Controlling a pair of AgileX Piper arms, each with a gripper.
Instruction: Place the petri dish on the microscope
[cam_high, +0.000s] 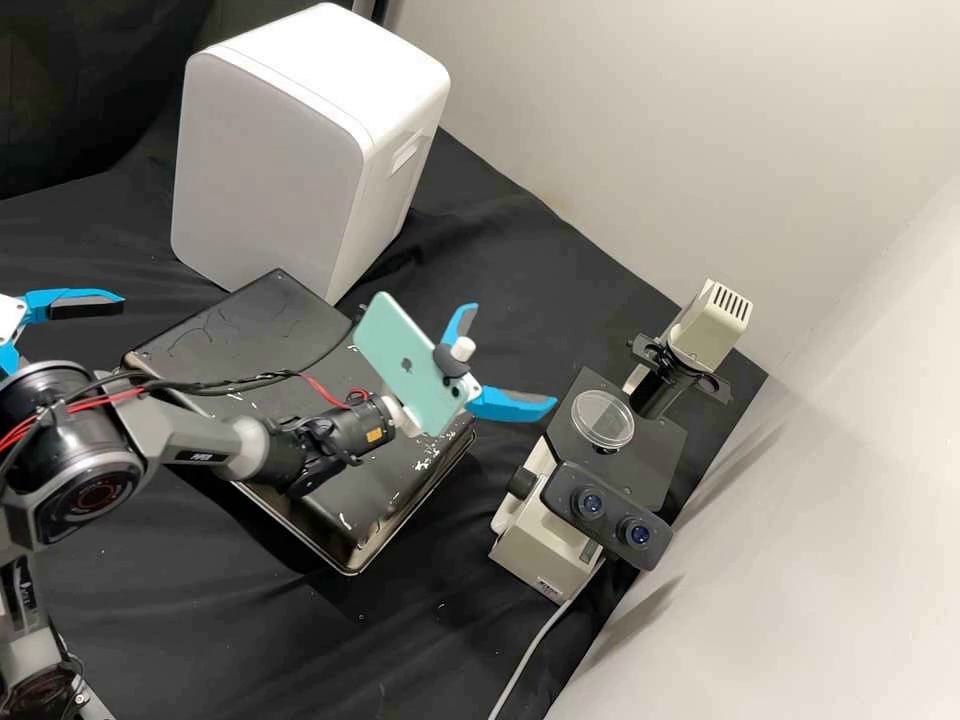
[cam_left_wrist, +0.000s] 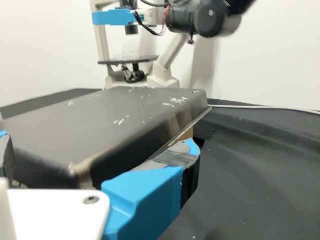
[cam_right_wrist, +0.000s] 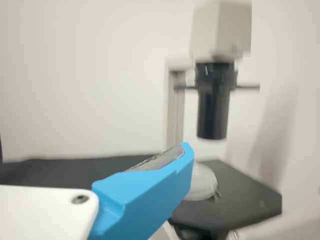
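The clear petri dish (cam_high: 602, 418) lies flat on the black stage of the microscope (cam_high: 585, 500) at the bench's right, under the lens column. My right gripper (cam_high: 497, 366) hovers just left of the stage, open and holding nothing. In the right wrist view one blue finger (cam_right_wrist: 150, 185) points at the petri dish (cam_right_wrist: 202, 182), which rests on the stage below the dark lens tube. My left gripper (cam_high: 40, 325) is at the far left edge, open and empty; its finger (cam_left_wrist: 150, 195) sits next to the black tray (cam_left_wrist: 100, 135).
A black metal tray (cam_high: 290, 350) lies upside down mid-bench under the right arm. A white box appliance (cam_high: 300, 140) stands behind it. Light walls close in behind and to the right of the microscope, whose grey cable (cam_high: 540, 650) runs toward the front.
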